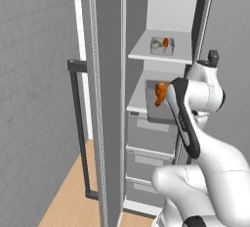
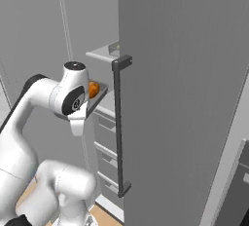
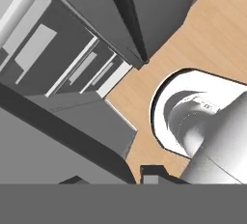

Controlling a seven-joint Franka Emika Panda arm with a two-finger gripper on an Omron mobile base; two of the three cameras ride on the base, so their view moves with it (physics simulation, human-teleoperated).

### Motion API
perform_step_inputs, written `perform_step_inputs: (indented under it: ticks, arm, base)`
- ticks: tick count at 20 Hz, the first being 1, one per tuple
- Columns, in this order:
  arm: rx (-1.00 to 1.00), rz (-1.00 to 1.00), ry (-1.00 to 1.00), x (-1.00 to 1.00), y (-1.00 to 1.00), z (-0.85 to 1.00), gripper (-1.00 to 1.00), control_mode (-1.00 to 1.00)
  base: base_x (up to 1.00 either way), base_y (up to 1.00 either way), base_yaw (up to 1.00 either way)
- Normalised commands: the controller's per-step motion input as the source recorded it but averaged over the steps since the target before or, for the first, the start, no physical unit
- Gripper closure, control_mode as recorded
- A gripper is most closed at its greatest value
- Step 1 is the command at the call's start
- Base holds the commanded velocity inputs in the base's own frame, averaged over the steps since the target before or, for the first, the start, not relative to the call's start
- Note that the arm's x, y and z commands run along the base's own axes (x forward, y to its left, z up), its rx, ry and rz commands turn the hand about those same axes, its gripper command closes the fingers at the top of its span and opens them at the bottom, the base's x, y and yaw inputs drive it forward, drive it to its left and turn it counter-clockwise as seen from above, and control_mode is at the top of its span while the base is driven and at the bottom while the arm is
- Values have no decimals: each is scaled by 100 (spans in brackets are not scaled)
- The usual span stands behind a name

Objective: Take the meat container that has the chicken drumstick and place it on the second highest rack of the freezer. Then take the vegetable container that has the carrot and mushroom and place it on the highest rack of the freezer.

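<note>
Pinched the jaws narrowly on the near wall of the meat container [image 1: 158, 113], as far as the base views and the hand view allowed; saw the tips only at the very bottom of the hand view, with a dark edge running down between them. Pointed the hand downward, looking onto the wooden floor [image 3: 193, 39] and the fronts of the drawers [image 1: 149, 138]. Bent the arm [image 1: 195, 103] across the open front of the freezer [image 1: 138, 20], hiding the right part of the container in the left base view.

Held the meat container at the level of the second highest rack [image 1: 136, 104], at its front edge and jutting partly out over the drawers; could not tell whether it rested on that shelf. Appeared tilted in the right base view, near edge lower. Carried the chicken drumstick [image 1: 159, 94] inside, glossy orange-brown, close by the wrist.

Found, farther up and back, the highest rack [image 1: 180, 52] with the white back panel above it. Bore the vegetable container [image 1: 161, 46] near its middle, well apart from the jaws, with the carrot [image 1: 166, 42] on the right and the pale mushroom [image 1: 157, 45] just beside it on the left.

Showed the grey door [image 1: 108, 123] swung open to the left of the shelves, edge-on in the left base view, with its dark bar handle [image 1: 78, 123] on the outer face.
</note>
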Motion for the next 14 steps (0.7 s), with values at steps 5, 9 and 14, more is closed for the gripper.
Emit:
perform_step_inputs:
  ticks: [5,9,14]
  arm:
    - [-7,0,-6,76,-7,-51,100,-100]
    - [-3,0,-2,96,0,-21,100,-100]
    - [-1,0,0,85,-12,-38,100,-100]
  base:
    - [0,0,0]
    - [0,0,0]
    - [0,0,0]
